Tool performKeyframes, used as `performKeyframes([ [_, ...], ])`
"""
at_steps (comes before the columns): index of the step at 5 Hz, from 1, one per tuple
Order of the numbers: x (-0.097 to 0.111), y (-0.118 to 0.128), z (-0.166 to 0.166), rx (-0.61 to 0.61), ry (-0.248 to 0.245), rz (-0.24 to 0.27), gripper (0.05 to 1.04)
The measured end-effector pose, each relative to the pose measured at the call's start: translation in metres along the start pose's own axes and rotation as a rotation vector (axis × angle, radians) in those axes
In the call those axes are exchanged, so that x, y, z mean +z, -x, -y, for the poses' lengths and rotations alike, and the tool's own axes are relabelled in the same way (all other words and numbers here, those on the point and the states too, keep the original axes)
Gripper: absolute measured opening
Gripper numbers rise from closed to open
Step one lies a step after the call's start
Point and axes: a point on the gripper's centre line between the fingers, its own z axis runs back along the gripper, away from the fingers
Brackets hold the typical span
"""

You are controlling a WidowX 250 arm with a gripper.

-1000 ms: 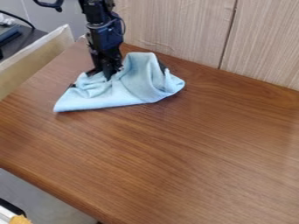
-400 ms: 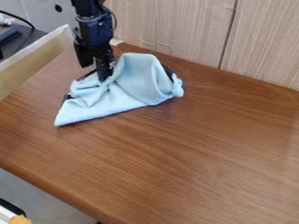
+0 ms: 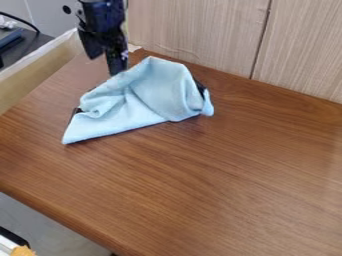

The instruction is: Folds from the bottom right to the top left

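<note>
The black gripper hangs at the upper left, just above the rear left edge of the cloth. Its fingers stand apart, one further left, the other with its tip close by the cloth; whether that tip touches it I cannot tell. The light blue cloth lies bunched and partly folded over on the table. A raised hump stands at its back right, creases gather at its left, and a flat corner points to the front left. Dark patches show along its left and right edges.
The brown wooden table stretches forward and right of the cloth. Behind it rises a pale wood-grain panel. A light board borders the table at the upper left.
The gripper has risen and shifted slightly left, out of the cloth's folds. The cloth's front left corner has swung forward, and its back part has risen into a peak.
</note>
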Motion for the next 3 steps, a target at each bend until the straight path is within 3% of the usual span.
performKeyframes([
  [1, 0.027, 0.003, -0.008, 0.022, -0.036, 0.059, 1.001],
  [2, 0.042, 0.01, -0.009, 0.019, -0.055, 0.079, 1.001],
  [3, 0.041, 0.011, -0.009, 0.019, -0.051, 0.075, 1.001],
])
